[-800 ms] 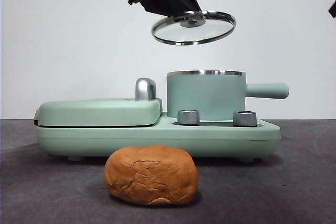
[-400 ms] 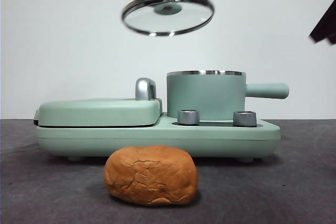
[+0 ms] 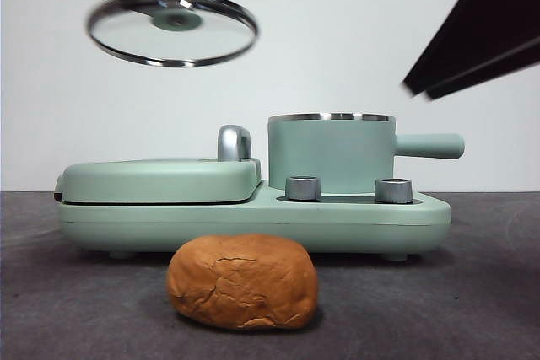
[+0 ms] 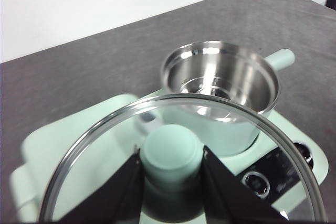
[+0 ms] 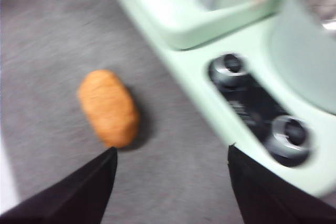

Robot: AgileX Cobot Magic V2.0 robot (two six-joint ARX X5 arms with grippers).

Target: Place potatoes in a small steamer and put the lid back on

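Note:
The orange-brown potato [image 3: 242,282] [image 5: 108,107] lies on the dark table in front of the appliance. The mint-green steamer [image 3: 331,153] [image 4: 220,85] stands uncovered on the appliance's right side, its steel inside empty. High at the upper left, my left gripper [image 4: 170,163] is shut on the green knob of the glass lid [image 3: 172,28] [image 4: 173,156], which hangs tilted above the griddle side. My right gripper [image 5: 170,158] is open above the table, between the potato and the control knobs. It shows as a dark shape [image 3: 481,27] at the upper right.
The mint-green appliance base [image 3: 253,217] carries a flat griddle cover [image 3: 160,179] with a chrome handle [image 3: 234,142] on its left. Two steel control knobs [image 3: 304,188] [image 3: 393,190] sit on its front. The steamer's side handle [image 3: 430,146] points right.
The left gripper has carried the lid up and to the left, away from over the steamer. The right arm has come into view from the upper right.

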